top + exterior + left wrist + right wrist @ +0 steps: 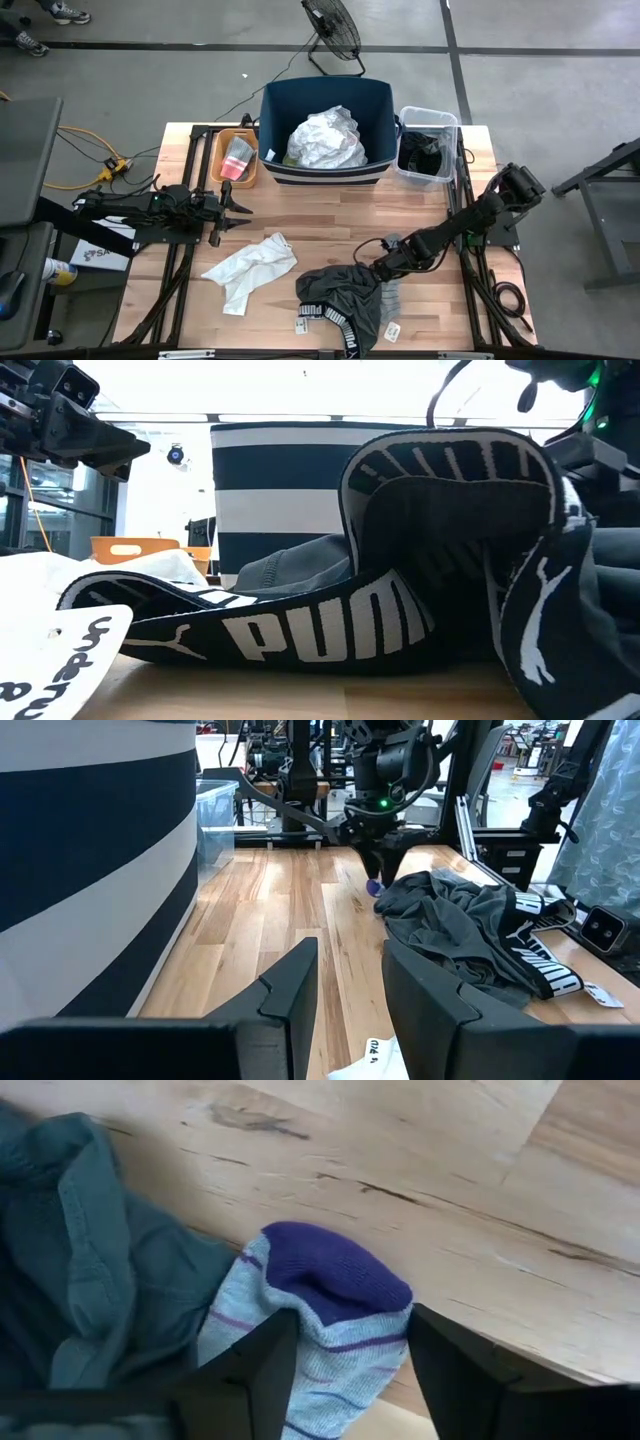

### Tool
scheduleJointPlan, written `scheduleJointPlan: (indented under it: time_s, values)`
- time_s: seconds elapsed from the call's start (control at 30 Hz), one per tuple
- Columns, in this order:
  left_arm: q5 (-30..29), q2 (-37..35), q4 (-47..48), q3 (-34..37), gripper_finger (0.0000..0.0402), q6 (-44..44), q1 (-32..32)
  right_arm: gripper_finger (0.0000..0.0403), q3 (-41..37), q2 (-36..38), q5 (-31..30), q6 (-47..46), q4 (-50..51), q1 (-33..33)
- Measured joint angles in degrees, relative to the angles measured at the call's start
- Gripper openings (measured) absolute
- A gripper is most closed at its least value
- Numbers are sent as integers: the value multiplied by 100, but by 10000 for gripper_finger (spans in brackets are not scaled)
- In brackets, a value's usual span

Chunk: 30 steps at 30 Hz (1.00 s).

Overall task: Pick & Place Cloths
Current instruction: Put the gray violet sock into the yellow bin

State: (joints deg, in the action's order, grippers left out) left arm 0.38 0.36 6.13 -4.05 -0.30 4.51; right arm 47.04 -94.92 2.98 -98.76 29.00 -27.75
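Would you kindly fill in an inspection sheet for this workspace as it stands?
Surface: wooden table, bare planks mid-table.
Job's things: white garment near the front left; dark grey shorts with lettered waistband front centre; striped sock with purple toe beside the shorts; white cloth in the navy bin.
Clutter: orange tray; clear tub holding dark items.
End effectors: left end effector open, hovering left; right end effector straddling the sock, fingers either side.
Cables: yellow cord on floor left.
Surroundings: fan behind the bin.
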Motion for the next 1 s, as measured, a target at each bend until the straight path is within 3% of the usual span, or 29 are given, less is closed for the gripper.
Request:
scheduleJointPlan:
  time_s: [0.23, 0.5, 0.7, 1.0]
  values:
    - [1, -2, 2, 0, 113, 0, 1, 118, 2, -41, 19, 296, 175, 0]
    - [0, -2, 2, 0, 113, 0, 2, 17, -8, -18, 98, 678, 313, 0]
    - [2, -2, 1, 0, 113, 0, 0, 8, -47, 315, 157, 756, 599, 1]
    - [2, 0, 0, 0, 113, 0, 2, 6, -36, 1536, -499, 862, 814, -7]
